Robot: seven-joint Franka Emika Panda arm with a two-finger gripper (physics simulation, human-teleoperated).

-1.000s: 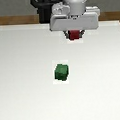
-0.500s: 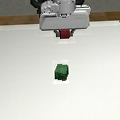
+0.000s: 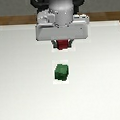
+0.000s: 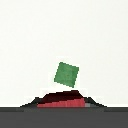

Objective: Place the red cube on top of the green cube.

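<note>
The green cube (image 3: 61,72) sits alone on the white table (image 3: 22,87), near its middle. The red cube (image 3: 64,44) hangs above the table, farther back than the green cube, and only its lower part shows under the hand. My gripper (image 3: 64,44) is shut on it. In the wrist view the red cube (image 4: 61,100) fills the space between the dark fingertips (image 4: 93,102). The green cube (image 4: 67,74) lies just beyond it, turned at an angle and apart from it.
The table's far edge meets a brown wooden floor (image 3: 9,22) behind the arm. The arm's white hand body (image 3: 62,28) hangs over the back of the table.
The gripper, still holding the red cube, has shifted toward the exterior view's left and then forward toward the green cube. The green cube has not moved.
</note>
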